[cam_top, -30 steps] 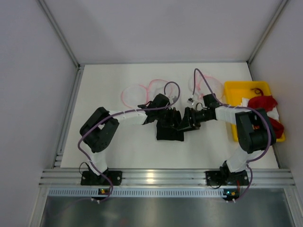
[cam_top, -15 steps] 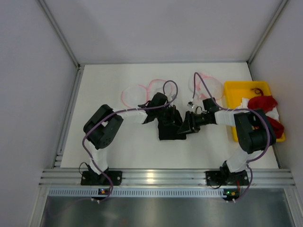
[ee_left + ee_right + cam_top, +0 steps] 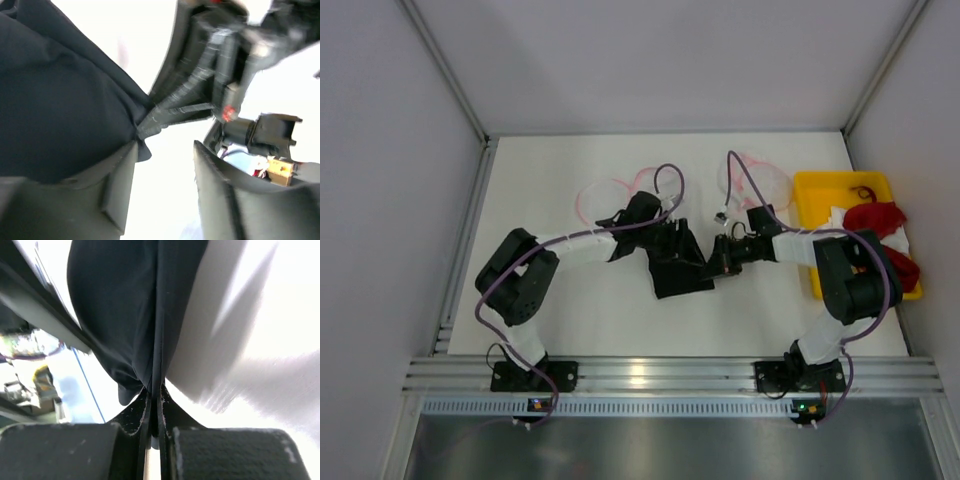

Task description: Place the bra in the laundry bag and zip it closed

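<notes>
The black bra lies folded on the white table between the two arms. My right gripper is at its right edge, and the right wrist view shows this gripper shut on a fold of the bra. My left gripper is close beside the right one. Seen from its own wrist, the left gripper is open, with only white table between the fingers and the bra beside the left finger. A round mesh laundry bag with pink trim lies flat behind the left arm.
A second mesh pouch lies at the back right. A yellow tray at the right edge holds red garments. White walls enclose the table on three sides. Purple cables loop over both arms.
The left gripper has opened and let go of the bra, rising a little. The right gripper has shut on the bra's edge.
</notes>
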`<state>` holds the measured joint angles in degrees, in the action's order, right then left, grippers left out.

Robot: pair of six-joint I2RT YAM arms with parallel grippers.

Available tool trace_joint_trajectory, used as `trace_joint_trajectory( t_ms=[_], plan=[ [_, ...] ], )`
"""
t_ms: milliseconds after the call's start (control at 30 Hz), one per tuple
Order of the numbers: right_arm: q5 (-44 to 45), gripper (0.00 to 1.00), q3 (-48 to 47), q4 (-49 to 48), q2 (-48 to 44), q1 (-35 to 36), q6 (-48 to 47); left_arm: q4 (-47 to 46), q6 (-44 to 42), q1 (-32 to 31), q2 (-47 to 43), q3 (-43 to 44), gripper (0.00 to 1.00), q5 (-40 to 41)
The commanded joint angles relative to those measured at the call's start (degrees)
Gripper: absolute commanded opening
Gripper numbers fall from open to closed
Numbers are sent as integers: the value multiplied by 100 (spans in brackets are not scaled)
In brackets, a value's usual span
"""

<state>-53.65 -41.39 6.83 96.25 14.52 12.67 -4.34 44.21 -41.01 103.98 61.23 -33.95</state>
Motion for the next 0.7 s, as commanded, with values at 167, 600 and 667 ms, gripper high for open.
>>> trace_joint_trajectory(
  t_ms=[167,600,667],
  plan=[
    [-436,0,-730,1389,-502,42,-2187,1522,-2411,1076,-2100,-146,68,-454],
    [-76,0,-1890,3833,-571,1184,-5081,2280,-6431,1904,-3690,-823,85,-2263],
    [-49,0,-2057,4036,-607,1350,-5300,2280,-7158,1896,-3911,-1129,94,-2553]
  ],
)
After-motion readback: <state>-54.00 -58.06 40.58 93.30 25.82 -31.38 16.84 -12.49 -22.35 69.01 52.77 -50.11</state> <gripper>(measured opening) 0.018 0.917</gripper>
